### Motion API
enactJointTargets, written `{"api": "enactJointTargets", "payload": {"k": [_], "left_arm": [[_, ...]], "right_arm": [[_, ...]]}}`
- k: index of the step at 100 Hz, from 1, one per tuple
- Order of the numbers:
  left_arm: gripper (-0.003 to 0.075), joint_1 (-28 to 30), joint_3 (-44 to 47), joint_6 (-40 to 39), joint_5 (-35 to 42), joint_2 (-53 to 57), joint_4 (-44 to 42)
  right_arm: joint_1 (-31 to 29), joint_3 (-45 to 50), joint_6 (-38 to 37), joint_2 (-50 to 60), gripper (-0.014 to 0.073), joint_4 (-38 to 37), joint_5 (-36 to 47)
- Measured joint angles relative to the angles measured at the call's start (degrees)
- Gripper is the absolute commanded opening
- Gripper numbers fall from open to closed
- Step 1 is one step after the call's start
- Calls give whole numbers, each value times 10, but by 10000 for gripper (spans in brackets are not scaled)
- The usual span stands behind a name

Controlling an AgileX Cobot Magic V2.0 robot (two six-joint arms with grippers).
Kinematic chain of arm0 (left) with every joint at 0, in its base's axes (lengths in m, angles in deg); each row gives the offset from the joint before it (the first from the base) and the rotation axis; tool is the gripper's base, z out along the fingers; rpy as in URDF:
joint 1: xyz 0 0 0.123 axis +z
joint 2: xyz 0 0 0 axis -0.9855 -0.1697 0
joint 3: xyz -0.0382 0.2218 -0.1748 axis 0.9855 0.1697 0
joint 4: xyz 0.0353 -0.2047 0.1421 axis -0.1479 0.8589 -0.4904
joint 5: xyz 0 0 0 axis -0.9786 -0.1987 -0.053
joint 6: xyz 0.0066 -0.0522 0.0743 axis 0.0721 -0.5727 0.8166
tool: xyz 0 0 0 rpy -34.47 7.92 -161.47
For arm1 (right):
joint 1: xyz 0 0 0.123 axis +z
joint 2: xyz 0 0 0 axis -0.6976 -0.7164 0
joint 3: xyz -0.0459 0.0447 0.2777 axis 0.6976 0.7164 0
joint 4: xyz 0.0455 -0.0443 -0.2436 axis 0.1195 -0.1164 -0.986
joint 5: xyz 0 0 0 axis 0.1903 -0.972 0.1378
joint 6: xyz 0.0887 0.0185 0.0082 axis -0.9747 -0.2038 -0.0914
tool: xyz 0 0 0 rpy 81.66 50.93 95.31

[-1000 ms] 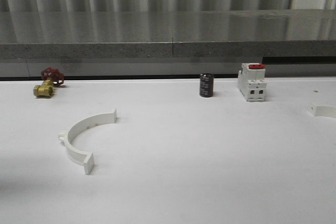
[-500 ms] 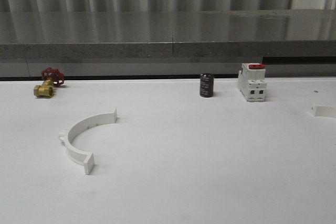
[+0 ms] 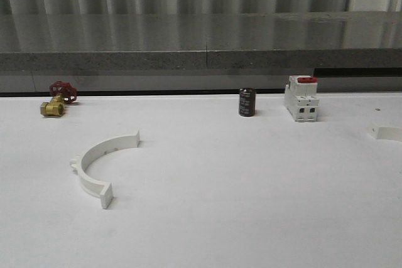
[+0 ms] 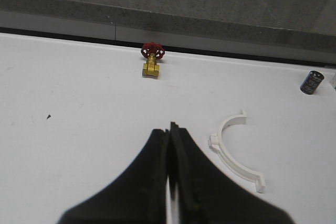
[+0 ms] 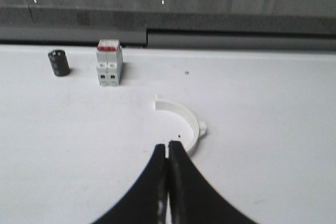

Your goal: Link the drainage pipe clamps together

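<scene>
One white drainage pipe clamp (image 3: 99, 161) lies flat on the white table at the left, its open side facing right; the left wrist view has it (image 4: 231, 145) beside my left gripper (image 4: 171, 127), which is shut with nothing in it. The other clamp (image 3: 389, 132) is cut off by the front view's right edge. In the right wrist view this clamp (image 5: 186, 118) lies just beyond my right gripper (image 5: 168, 144), also shut and empty, its lower end hidden behind the fingers.
A brass valve with a red handle (image 3: 56, 98) sits at the back left. A dark cylinder (image 3: 247, 101) and a white breaker with a red switch (image 3: 301, 97) stand at the back centre-right. A grey ledge (image 3: 201, 61) runs behind the table (image 3: 239, 180).
</scene>
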Motion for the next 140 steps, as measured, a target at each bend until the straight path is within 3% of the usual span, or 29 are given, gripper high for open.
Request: {"api": "enactJointTargets", "payload": {"k": [22,30,37,52,59,79,108,140], "left_arm": [[-21,0,0,0,0,1,-5],[-21,0,0,0,0,1,-5],[-21,0,0,0,0,1,-5],[-21,0,0,0,0,1,-5],[-21,0,0,0,0,1,-5],[-21,0,0,0,0,1,-5],[-21,0,0,0,0,1,-5],[-21,0,0,0,0,1,-5]], "right_arm": [[0,-108,0,-166,-60,20,-95],[0,-147,0,-233,-7,29,-115],[0,-178,0,-288,94,31,-133],[0,-230,0,-396,421,35,-152],[0,-248,0,-441,507,35,-156],[-9,-289,0,-554,506,35,-157],[-85,-360,3,-702,506,35,-159],[-105,-465,56,-854,506,49,-180]]}}
